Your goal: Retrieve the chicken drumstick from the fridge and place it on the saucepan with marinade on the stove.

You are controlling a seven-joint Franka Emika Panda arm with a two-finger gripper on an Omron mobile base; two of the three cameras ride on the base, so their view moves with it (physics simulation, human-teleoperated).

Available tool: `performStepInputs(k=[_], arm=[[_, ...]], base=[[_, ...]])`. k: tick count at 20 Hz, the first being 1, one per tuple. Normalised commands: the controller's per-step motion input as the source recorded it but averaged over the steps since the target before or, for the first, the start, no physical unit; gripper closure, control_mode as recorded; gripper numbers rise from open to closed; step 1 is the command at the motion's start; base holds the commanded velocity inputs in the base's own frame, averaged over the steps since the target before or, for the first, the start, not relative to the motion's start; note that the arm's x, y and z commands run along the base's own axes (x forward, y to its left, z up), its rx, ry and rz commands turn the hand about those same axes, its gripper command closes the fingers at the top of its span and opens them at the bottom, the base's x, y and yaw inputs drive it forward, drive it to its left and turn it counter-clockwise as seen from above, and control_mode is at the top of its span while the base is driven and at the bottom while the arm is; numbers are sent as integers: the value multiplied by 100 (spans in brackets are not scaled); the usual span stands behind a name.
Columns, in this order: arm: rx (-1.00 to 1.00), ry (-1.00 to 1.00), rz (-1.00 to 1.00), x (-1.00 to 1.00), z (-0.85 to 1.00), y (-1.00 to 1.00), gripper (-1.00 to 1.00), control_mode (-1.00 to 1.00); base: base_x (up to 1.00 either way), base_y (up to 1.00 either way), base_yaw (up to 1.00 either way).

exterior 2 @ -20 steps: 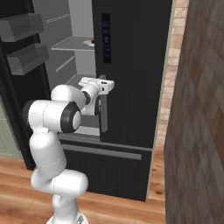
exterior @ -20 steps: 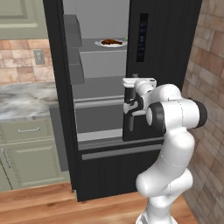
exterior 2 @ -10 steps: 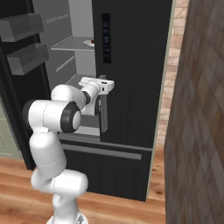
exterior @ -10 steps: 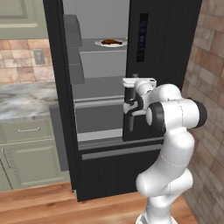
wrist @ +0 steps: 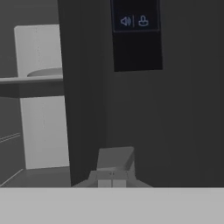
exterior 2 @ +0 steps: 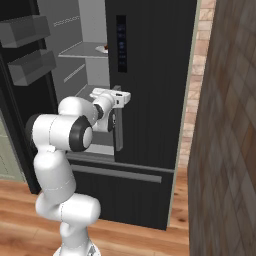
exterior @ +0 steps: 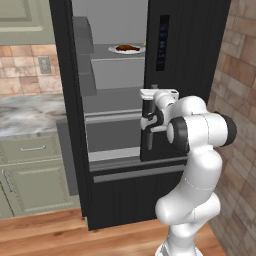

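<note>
The chicken drumstick [exterior: 127, 48], a small reddish-brown lump, lies on a pale plate [exterior: 118, 49] on an upper shelf [exterior: 115, 54] of the fridge [exterior: 190, 55], near the shelf's right end, just beside the edge of the closed right door. In the right base view the drumstick [exterior 2: 105, 48] shows as a small sliver at that door's edge, too little of it to tell more.

The fridge's left door [exterior: 67, 100] stands swung open, its inner side carrying grey bins [exterior 2: 30, 31], and the grey shelved interior is exposed. The right door is closed. High on that door sits a narrow dark control panel [exterior: 162, 42]; in the hand view the panel [wrist: 135, 35] bears two small pale icons, one like a loudspeaker and one like a figure or dispenser mark, with no readable words.

The gripper [wrist: 112, 178] has its fingers pressed together, holding nothing, right at the grey vertical handle [exterior: 148, 131] near the closed door's left edge; whether it touches the handle cannot be told. From the left base view the gripper [exterior: 146, 95] sits at the handle's top.

Left of the fridge runs a marble-patterned counter [exterior: 25, 115] over pale green cabinets [exterior: 30, 175], with a tan tiled wall [exterior: 25, 70] and a wall outlet [exterior: 44, 64] above. A brick wall [exterior 2: 225, 125] stands to the right, and the floor [exterior: 50, 235] is wood.
</note>
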Motion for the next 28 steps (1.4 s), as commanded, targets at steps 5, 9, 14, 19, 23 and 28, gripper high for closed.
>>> performStepInputs(k=[5,9,14,19,23,28], arm=[[0,-21,0,1,-64,0,100,-100],[0,-10,0,1,-35,0,100,-100],[0,-14,0,26,-39,0,100,-100],[0,-11,0,36,-26,0,100,-100],[0,-4,0,11,-8,0,-100,-100],[0,-4,0,2,-4,0,-100,-100]], base=[[0,0,0],[0,0,0],[0,0,0],[0,0,0],[0,0,0],[0,0,0]])
